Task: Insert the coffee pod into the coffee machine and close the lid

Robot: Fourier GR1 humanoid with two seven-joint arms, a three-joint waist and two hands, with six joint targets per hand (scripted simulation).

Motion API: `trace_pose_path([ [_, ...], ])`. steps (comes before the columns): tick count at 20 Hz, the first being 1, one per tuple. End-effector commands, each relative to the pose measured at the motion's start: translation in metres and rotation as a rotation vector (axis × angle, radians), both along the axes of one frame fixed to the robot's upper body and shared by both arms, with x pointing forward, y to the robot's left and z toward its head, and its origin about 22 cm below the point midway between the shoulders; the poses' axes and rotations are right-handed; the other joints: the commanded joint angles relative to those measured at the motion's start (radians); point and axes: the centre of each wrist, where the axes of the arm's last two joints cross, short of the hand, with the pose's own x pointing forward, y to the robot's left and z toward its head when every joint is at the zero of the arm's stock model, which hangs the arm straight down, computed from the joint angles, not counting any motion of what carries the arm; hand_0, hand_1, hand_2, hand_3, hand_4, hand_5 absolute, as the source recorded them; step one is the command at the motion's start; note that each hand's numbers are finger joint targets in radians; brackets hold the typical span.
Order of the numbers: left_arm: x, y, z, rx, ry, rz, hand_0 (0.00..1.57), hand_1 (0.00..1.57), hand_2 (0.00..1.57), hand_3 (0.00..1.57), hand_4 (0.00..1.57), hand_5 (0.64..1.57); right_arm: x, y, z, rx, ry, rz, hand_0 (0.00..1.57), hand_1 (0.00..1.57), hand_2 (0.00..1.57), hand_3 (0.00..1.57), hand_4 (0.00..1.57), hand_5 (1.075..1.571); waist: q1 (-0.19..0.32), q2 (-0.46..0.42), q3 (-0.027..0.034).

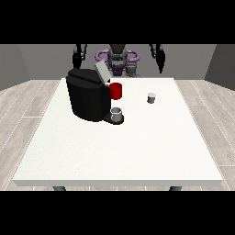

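front view: a white table (137, 151) fills the middle of the view, with the robot (117, 57) small behind its far edge. a black coffee machine (87, 94) stands on the table's left half, towards the far side. its grey lid (102, 72) is raised and tilted, hinged at the top of the machine. a red part (116, 91) projects from the machine's right side, just below the lid. a grey cup (117, 114) sits on the machine's low base, under the red part. the coffee pod (151, 97), small and grey, stands upright on the table, to the right of the machine and apart from it.

the hand at the view's left (78, 57) and the hand at the view's right (159, 57) both hang above the table's far edge, well apart from the pod and touching nothing. finger state of either hand: cannot be told.
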Motion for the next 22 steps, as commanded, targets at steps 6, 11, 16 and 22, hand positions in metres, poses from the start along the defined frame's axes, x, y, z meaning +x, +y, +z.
trace_pose_path([
  [6, 0.006, 0.037, 0.014, 0.339, -0.084, -0.208, 0.0, 0.0, 0.0, 0.0, 0.0, 1.571, -0.002, -0.004, -0.001, 0.001, 0.018, 0.043, 0.0, 0.0, 0.0, 0.0, 0.0, 1.571, -0.061, -0.02, -0.014],
  [11, 0.04, 0.067, 0.045, 0.524, -0.034, -0.195, 0.0, 0.0, 0.0, 0.0, 0.0, 1.571, 0.02, 0.018, 0.019, -0.137, -0.139, -0.086, 0.0, 0.0, 0.0, 0.0, 0.0, 1.571, -0.107, 0.086, -0.0141],
  [16, 0.059, 0.085, 0.042, 0.628, 0.039, -0.188, 0.0, 0.0, 0.0, 0.0, 0.0, 1.571, 0.02, 0.026, 0.028, -0.149, -0.16, -0.034, 0.0, 0.0, 0.0, 0.0, 0.0, 1.571, -0.172, 0.116, -0.0142],
  [22, 0.083, 0.102, 0.045, 0.7, 0.084, -0.173, 0.0, 0.0, 0.0, 0.0, 0.0, 1.571, 0.029, 0.042, 0.033, -0.12, -0.2, 0.003, 0.0, 0.0, 0.0, 0.0, 0.0, 1.571, -0.201, 0.219, -0.0141],
])
